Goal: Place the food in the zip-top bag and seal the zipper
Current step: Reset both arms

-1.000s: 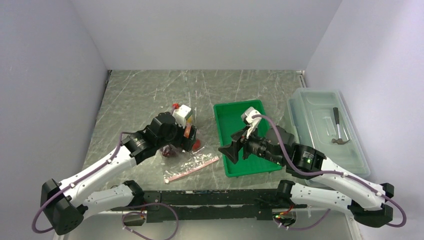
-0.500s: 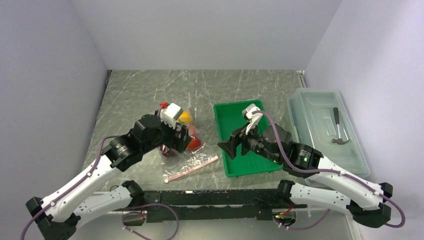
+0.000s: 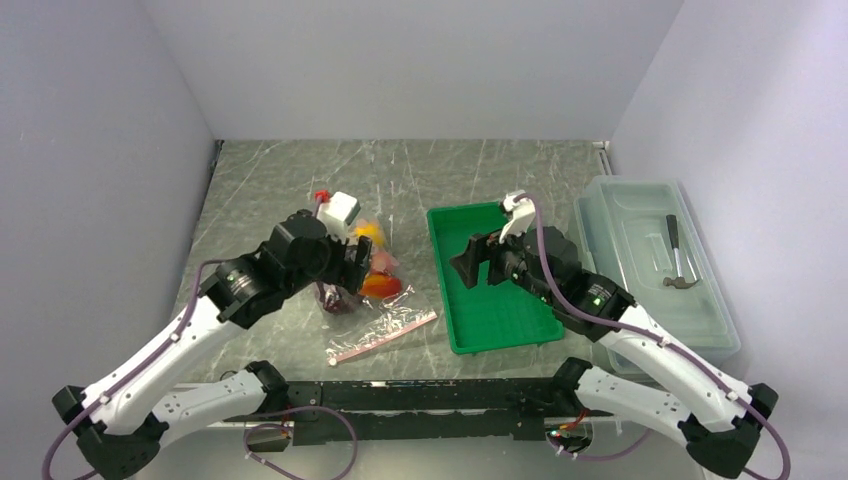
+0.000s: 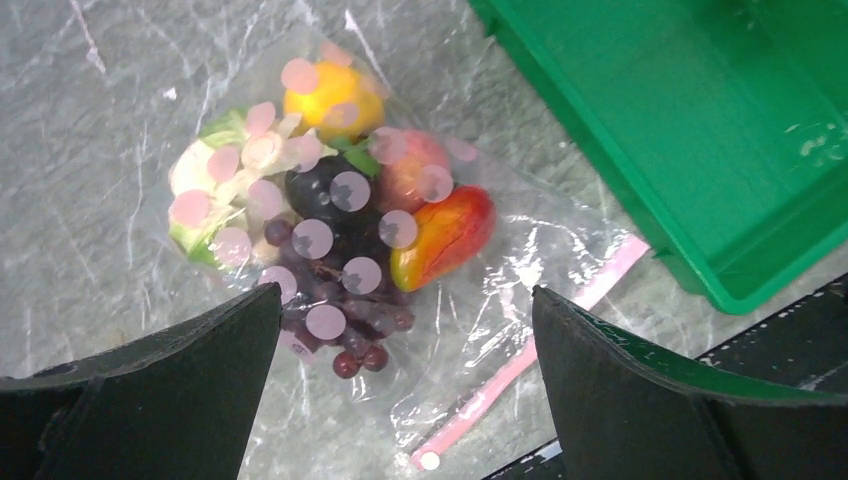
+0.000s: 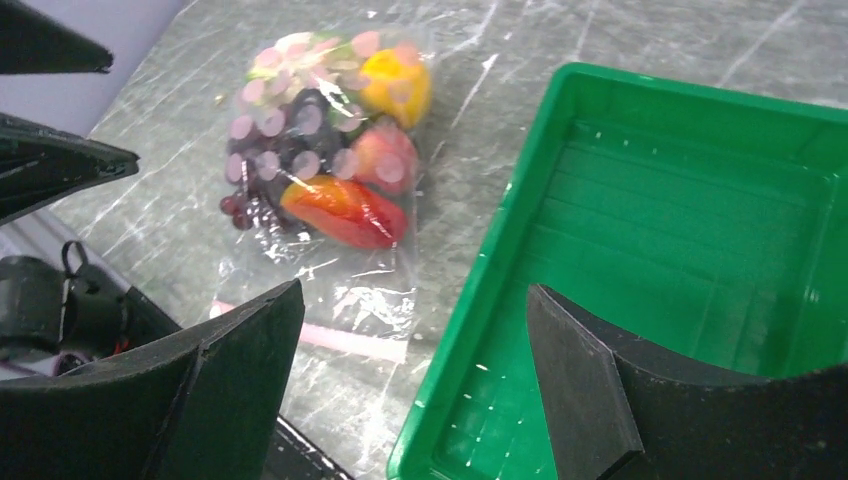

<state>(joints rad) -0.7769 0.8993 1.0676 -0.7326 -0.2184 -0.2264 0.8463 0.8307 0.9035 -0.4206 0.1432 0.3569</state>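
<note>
The clear zip-top bag (image 4: 500,290) lies flat on the table left of the green tray, also in the top view (image 3: 385,322) and right wrist view (image 5: 365,290). Inside it lie the food: grape bunch (image 4: 335,300), lettuce (image 4: 205,195), lemon (image 4: 330,95), red-orange fruit (image 4: 450,235) and a dark round fruit (image 4: 320,190). The pink zipper (image 4: 530,360) runs along the bag's near edge. My left gripper (image 4: 405,385) hangs open and empty above the bag. My right gripper (image 5: 415,385) is open and empty over the tray's left rim.
The green tray (image 3: 455,290) stands right of the bag and holds nothing. A large clear lidded box (image 3: 620,230) with a grey hammer (image 3: 677,262) on it stands at the far right. A black rail (image 3: 420,395) runs along the near table edge.
My left gripper has risen and drawn back to the left, uncovering the food in the bag. My right gripper has lowered and moved back over the tray. The bag has not moved.
</note>
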